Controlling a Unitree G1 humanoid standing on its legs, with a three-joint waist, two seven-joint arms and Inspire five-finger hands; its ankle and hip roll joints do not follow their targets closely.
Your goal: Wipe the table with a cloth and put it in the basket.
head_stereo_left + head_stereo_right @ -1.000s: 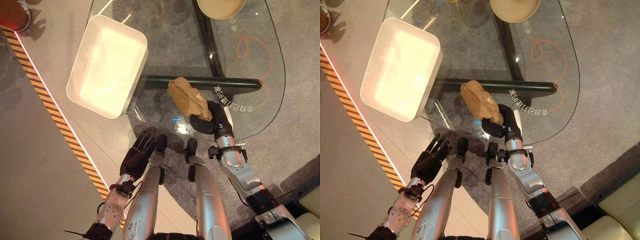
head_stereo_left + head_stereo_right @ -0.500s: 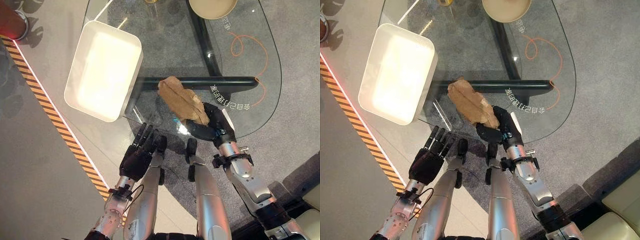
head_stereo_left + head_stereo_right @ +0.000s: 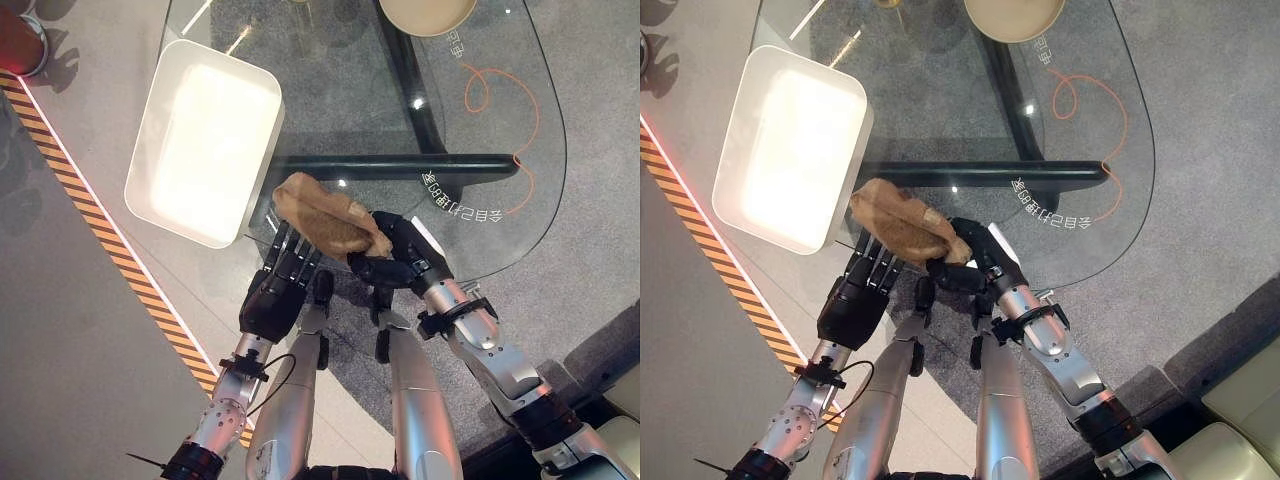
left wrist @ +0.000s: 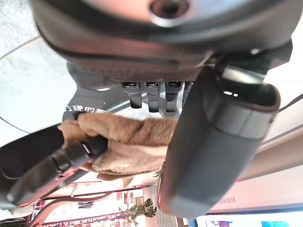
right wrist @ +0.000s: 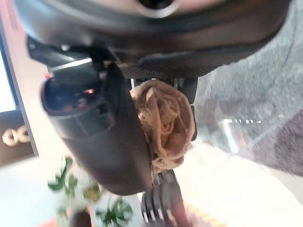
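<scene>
Cloth (image 3: 325, 222) clamped in right hand (image 3: 400, 258) at glass table's (image 3: 520, 230) 6 o'clock edge; left hand (image 3: 275, 292) flat-fingered beneath; basket (image 3: 205, 140) at 10 o'clock.

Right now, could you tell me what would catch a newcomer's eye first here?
Probably the crumpled tan cloth, held by the right hand over the glass table's near edge, with the left hand's fingers straight beside it. Next, the big white basket overhanging the table's left edge.

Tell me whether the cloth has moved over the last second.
Yes. The cloth, held in the right hand, has been carried above the glass table toward the robot's left, from near the white lettering to close beside the white basket.
</scene>
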